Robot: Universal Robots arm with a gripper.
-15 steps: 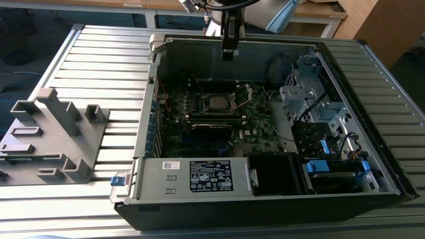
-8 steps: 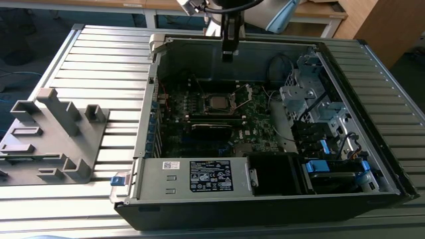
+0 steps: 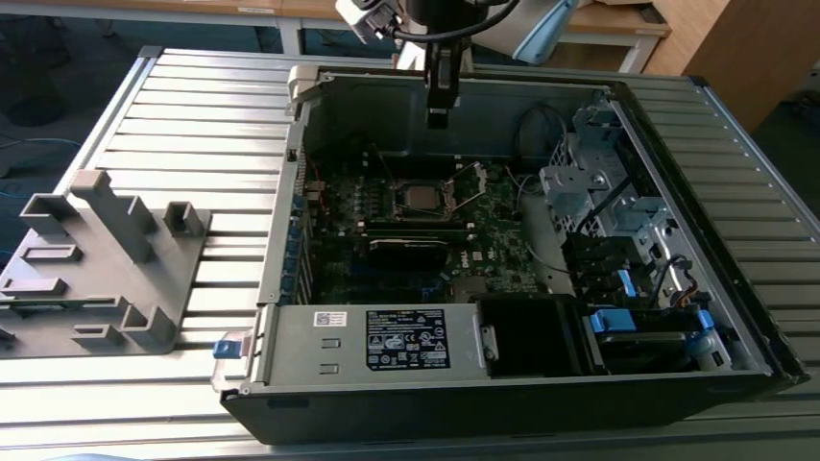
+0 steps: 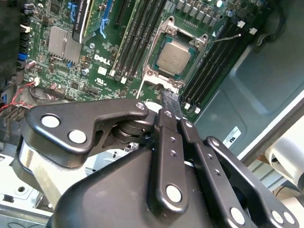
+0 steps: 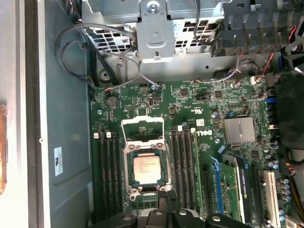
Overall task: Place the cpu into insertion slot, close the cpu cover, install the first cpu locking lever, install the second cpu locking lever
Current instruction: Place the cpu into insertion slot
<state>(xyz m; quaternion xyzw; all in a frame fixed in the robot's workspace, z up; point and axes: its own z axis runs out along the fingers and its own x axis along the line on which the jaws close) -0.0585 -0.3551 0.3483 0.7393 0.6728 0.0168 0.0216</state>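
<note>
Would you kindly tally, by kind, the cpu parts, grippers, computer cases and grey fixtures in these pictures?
cpu, seated in its socket: 1
cpu cover, flipped open: 1
gripper, above the board: 1
computer case: 1
grey fixture, beside the case: 1
Total: 5

The case (image 3: pixel 276 240) lies open on the table (image 3: pixel 167 106), with a fixture (image 3: pixel 103 259) beside it toward the table's edge at the exterior view's left. The motherboard (image 3: pixel 384 240) lies in the case. The cpu (image 3: pixel 420 199) sits on the board's far half, with the cpu cover (image 3: pixel 470 180) raised just beside it. The power supply (image 3: pixel 372 341) lies along the case's near wall. The gripper (image 3: pixel 439 120) hangs over the board near the cpu.
</note>
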